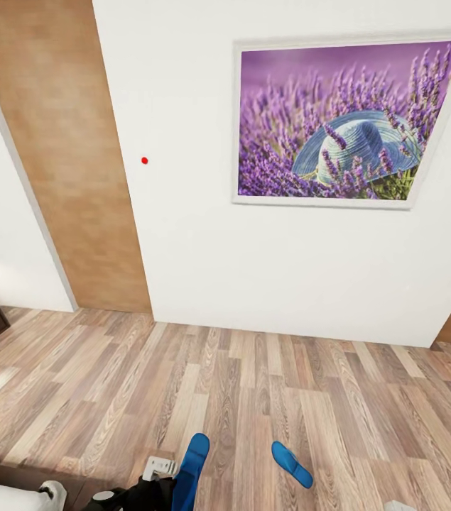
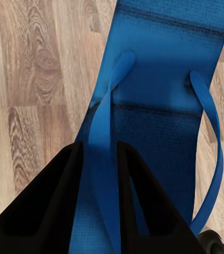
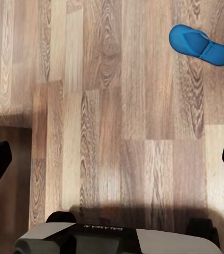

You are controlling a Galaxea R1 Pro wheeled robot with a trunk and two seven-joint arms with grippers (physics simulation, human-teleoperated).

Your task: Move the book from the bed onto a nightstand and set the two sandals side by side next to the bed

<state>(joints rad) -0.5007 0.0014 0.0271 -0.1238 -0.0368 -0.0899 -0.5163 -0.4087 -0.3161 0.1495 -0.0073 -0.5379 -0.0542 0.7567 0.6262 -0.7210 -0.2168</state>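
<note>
Carrying one sandal point(image 2: 164, 79) clamped by its strap in the left end effector point(image 2: 98, 174); next, set it beside the other sandal point(image 1: 291, 463) lying just right.

This was a home's bedroom. A framed lavender picture point(image 1: 353, 122) hung on a white wall point(image 1: 268, 270) above wood-plank floor point(image 1: 253, 383), with a bed point(image 1: 1, 495) corner (pale mattress) nearby.

Left gripper point(image 2: 98, 174) low, jaws pinched on a strap; right gripper point(image 3: 112, 159) jaws spread wide
</note>
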